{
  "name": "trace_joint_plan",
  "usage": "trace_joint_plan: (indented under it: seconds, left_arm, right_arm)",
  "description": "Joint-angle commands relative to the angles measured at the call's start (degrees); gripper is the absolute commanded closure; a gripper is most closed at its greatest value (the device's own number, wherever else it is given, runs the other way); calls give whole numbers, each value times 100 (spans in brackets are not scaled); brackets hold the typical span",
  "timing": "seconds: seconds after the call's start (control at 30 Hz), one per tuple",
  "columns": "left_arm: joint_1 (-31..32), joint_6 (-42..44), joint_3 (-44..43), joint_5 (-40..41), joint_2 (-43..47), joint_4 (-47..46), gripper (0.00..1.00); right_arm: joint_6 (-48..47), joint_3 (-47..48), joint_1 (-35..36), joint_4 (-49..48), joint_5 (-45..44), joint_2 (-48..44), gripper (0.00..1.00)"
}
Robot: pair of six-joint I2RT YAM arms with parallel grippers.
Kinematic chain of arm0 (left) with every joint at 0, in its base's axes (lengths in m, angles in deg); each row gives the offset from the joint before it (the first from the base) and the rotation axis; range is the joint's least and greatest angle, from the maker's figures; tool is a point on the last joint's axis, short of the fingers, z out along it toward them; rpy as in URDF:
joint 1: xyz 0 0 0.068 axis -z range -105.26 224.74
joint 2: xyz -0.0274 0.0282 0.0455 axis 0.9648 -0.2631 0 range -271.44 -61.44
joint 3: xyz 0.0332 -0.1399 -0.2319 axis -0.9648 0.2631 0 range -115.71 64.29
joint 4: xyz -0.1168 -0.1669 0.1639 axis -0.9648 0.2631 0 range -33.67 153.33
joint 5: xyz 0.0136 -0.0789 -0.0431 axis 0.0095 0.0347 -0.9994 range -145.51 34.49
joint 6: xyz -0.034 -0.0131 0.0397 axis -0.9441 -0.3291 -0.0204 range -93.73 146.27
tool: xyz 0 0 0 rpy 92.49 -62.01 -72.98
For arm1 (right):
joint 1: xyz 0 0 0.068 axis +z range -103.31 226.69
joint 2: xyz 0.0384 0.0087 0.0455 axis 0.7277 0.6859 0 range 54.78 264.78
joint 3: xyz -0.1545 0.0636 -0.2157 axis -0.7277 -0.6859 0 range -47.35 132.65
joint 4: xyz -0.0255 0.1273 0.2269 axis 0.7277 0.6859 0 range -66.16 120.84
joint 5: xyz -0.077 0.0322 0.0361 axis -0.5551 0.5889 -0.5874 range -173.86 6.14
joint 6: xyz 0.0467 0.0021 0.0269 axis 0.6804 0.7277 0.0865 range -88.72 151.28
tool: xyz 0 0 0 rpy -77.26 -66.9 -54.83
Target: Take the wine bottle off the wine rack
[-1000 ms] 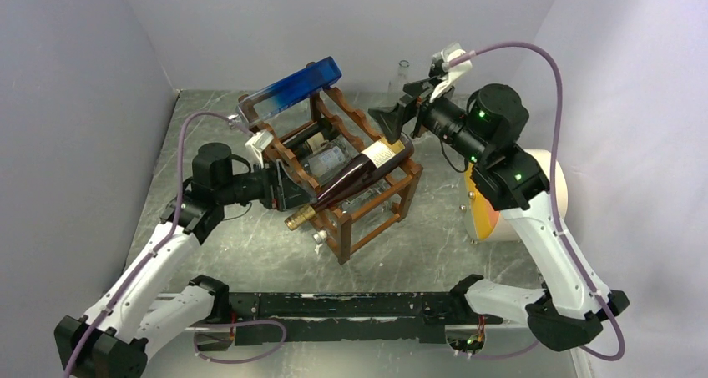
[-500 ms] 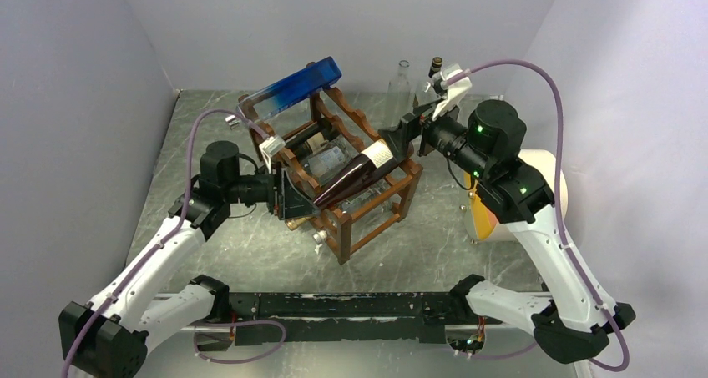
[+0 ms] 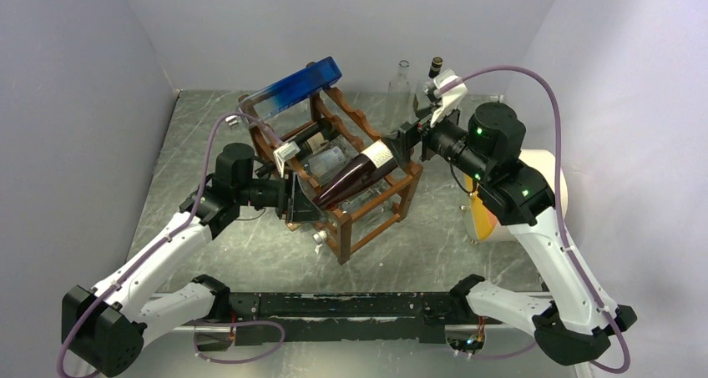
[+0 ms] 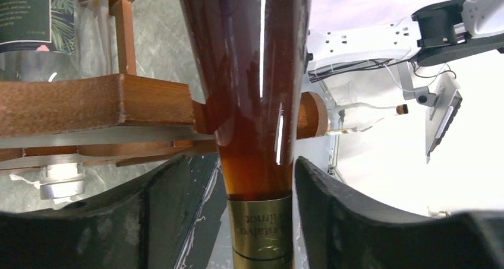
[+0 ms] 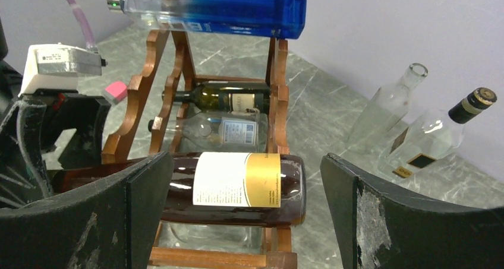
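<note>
- Compared with a second ago, the left gripper point(image 4: 255, 212) has moved in toward the wine rack point(image 3: 344, 232). It now covers the gold-capped mouth of the wine bottle point(image 3: 361, 169), which showed bare before.
- Its fingers point(image 4: 333, 203) have drawn inward and now flank the bottle's neck closely on both sides. Whether they press on the glass I cannot tell.
- The right gripper point(image 5: 246, 174) has dropped lower behind the bottle's base. Its fingers are spread wide, clear of the glass.
- The rack and the wine bottle lie as they did.
- The wine bottle is dark brown with a cream and gold label. It lies across the rack's upper front rail, its neck toward the left arm.
- Deeper in the rack lie a dark green bottle point(image 5: 229, 98) and a clear bottle point(image 5: 217, 129).
- A flat blue-and-clear bottle point(image 3: 292, 86) rests across the top of the rack.
- On the grey marbled table point(image 3: 250, 253) behind the rack stand an empty clear bottle point(image 5: 389, 105) and a clear bottle with a dark cap point(image 5: 443, 129). The second was hidden by the right arm earlier.
- A cream cylinder with an orange end point(image 3: 547, 186) lies to the right, partly behind the right arm.
- A scalloped rail point(image 4: 89, 103) sits just beside the neck, close to the left fingers.
</note>
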Motion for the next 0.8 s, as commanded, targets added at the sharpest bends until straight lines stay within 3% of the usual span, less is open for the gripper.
trace_joint_plan:
  seconds: [0.0, 0.1, 0.2, 0.33, 0.47, 0.77]
  left_arm:
    - [69, -68, -42, 227, -66, 182, 36]
    - [69, -221, -10, 103, -90, -48, 47]
    - [62, -255, -87, 30, -94, -47, 71]
    - [69, -197, -328, 157, -13, 281, 93]
    - [69, -310, -628, 164, 2, 550, 93]
    - [64, -1071, -1478, 529, -63, 947, 93]
  right_arm:
    - [-222, 10, 4, 270, 138, 99, 0]
    - [-282, -19, 9, 312, 190, 125, 0]
    - [-470, 2, 6, 452, 141, 135, 0]
    - [-846, -50, 8, 483, -175, -17, 0]
    - [-1617, -358, 14, 370, -139, -310, 0]
    - [-3360, -439, 18, 397, 1159, -585, 0]
